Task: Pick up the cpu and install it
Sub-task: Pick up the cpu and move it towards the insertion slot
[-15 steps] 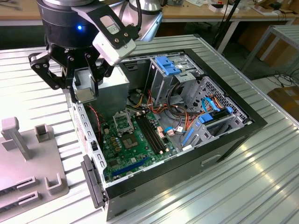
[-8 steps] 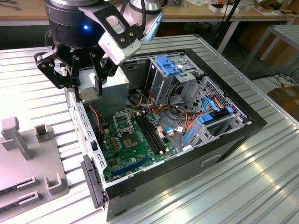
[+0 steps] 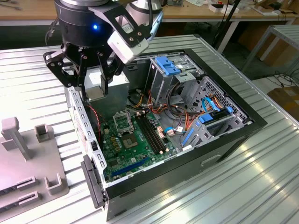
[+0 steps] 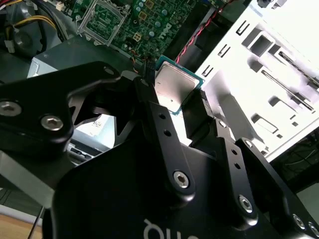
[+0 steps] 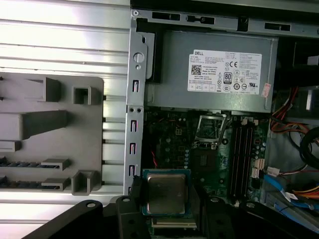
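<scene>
Cpu hangs pinched in the gripper over the case wall in the exterior view (well apart from the socket). In the second wrist view, the fingers clamp its opposite edges, leaving the face bare. In the first wrist view it lies flat, probably so it can seat level, with the power supply beyond the socket.
</scene>
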